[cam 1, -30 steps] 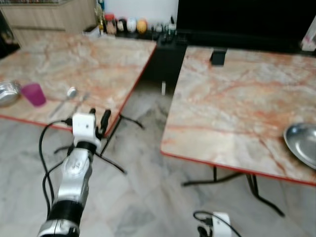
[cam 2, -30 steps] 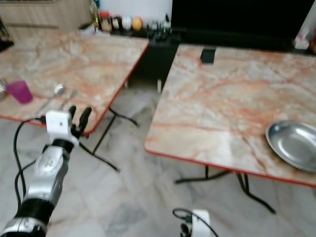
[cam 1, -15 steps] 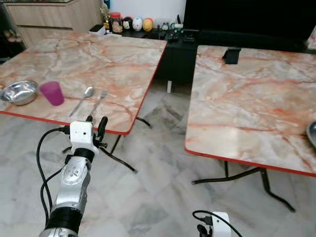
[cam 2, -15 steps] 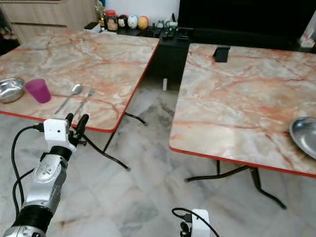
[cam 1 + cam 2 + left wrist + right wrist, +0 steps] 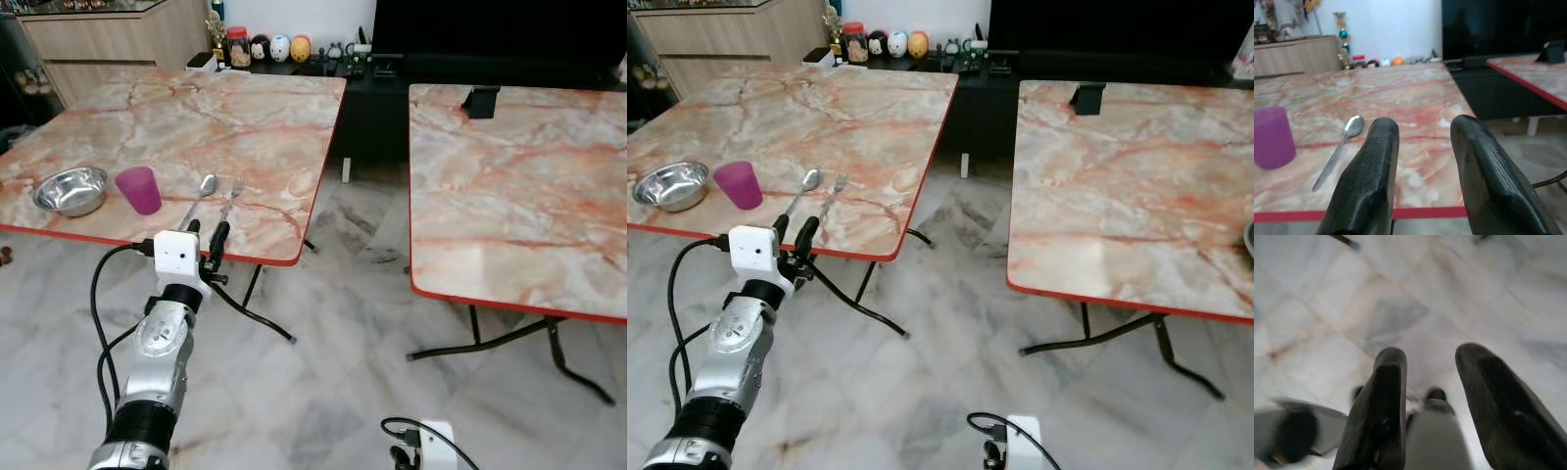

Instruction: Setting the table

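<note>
Standing side by side are two marble-topped tables with red edges, the left table (image 5: pixel 245 108) carrying four things in a row near its front edge: one steel bowl (image 5: pixel 70 190), one purple cup (image 5: pixel 138 189), one spoon (image 5: pixel 199 197) and one fork (image 5: pixel 227 201), the spoon and fork lying just beside each other. On the right table (image 5: pixel 519 186) one small dark stand (image 5: pixel 480 101) sits at the far edge. The left gripper (image 5: pixel 204 243) is raised on its silver arm just before the left table's front edge, fingers (image 5: pixel 1371 181) apart and empty, aimed to the right of the spoon. The right gripper (image 5: pixel 1427 401) hangs low over the marble floor (image 5: pixel 333 362), fingers apart, holding nothing.
</note>
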Robot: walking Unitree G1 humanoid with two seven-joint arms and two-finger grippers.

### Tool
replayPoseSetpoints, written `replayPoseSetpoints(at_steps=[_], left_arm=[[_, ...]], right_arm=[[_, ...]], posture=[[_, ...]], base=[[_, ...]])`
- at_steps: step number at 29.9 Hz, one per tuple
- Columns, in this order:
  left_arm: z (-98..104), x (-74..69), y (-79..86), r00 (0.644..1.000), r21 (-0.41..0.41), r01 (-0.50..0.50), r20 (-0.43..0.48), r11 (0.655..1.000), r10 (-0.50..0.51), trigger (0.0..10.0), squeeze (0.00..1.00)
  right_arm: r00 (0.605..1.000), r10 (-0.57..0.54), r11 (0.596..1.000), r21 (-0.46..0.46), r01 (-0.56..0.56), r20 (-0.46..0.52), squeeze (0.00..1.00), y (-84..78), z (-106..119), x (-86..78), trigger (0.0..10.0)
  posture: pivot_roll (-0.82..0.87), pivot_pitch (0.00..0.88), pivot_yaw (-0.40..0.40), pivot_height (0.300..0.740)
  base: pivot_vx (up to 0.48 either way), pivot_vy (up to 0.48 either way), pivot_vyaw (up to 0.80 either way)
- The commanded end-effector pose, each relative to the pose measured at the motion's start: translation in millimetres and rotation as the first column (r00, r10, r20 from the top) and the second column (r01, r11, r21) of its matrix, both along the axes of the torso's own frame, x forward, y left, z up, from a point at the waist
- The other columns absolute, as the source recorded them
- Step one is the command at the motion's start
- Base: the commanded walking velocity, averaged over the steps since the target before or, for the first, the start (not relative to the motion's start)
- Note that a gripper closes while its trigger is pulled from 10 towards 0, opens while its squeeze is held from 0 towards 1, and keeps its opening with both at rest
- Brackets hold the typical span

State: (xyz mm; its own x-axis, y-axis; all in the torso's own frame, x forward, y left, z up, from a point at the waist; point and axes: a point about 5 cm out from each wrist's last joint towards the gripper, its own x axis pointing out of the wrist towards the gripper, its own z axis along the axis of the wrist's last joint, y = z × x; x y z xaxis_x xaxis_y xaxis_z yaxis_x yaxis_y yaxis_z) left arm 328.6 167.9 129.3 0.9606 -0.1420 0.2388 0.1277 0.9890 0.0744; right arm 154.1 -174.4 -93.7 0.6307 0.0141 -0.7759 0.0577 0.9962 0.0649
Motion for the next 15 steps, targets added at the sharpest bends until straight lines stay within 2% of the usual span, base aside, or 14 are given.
replayPoseSetpoints(at_steps=[1,4,10,15], left_arm=[[6.8,1.2,11.9,0.999,0.006,-0.030,0.020,1.000,0.030,10.0,0.00],[7.2,1.6,13.3,0.999,0.004,-0.034,0.020,0.999,0.034,10.0,0.00],[7.4,1.3,9.9,0.999,-0.003,-0.027,0.020,1.000,0.027,10.0,0.00],[8.1,1.8,9.2,0.999,-0.006,-0.026,0.022,1.000,0.026,10.0,0.00]], right_arm=[[1.000,-0.007,1.000,0.015,0.006,0.005,0.00,5.2,0.5,2.6,10.0],[1.000,0.008,1.000,-0.001,-0.008,-0.004,0.00,4.8,0.3,2.7,10.0],[1.000,-0.004,1.000,0.010,0.004,-0.002,0.00,4.8,0.4,3.0,10.0],[1.000,-0.001,1.000,0.007,0.001,0.002,0.00,4.6,0.8,3.7,10.0]], posture=[[0.08,0.000,0.013,0.740],[0.08,0.000,0.012,0.740],[0.08,0.000,0.013,0.740],[0.08,0.000,0.014,0.740]], base=[[0.000,0.480,0.00],[0.000,0.440,-0.28],[0.000,0.412,-0.77],[0.000,0.413,0.00]])
